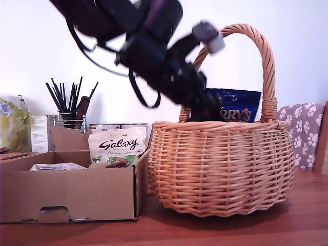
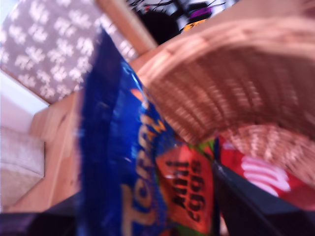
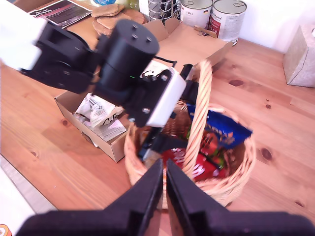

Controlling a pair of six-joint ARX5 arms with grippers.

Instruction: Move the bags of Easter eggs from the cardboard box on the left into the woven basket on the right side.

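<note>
The woven basket [image 1: 220, 169] stands at the exterior view's right, the cardboard box [image 1: 77, 195] at its left. My first gripper [image 1: 207, 110] reaches down under the basket handle, shut on the dark blue Terry's bag [image 1: 238, 105], which stands above the rim. Up close, the blue bag [image 2: 123, 162] fills the first wrist view over the basket's inside [image 2: 236, 73], where a red bag [image 2: 266, 174] lies at the bottom. The white Galaxy bag [image 1: 118, 146] leans upright in the box. My second gripper [image 3: 164, 172] hovers shut and empty high above the basket [image 3: 241, 172].
Behind the box stand a yellow-green crinkly bag [image 1: 13, 125], a wire holder of black sticks [image 1: 69, 105] and two tins [image 3: 211, 14]. A paw-print cushioned chair [image 1: 305, 130] is at the exterior view's right. A pale wrapper [image 1: 56, 166] lies in the box.
</note>
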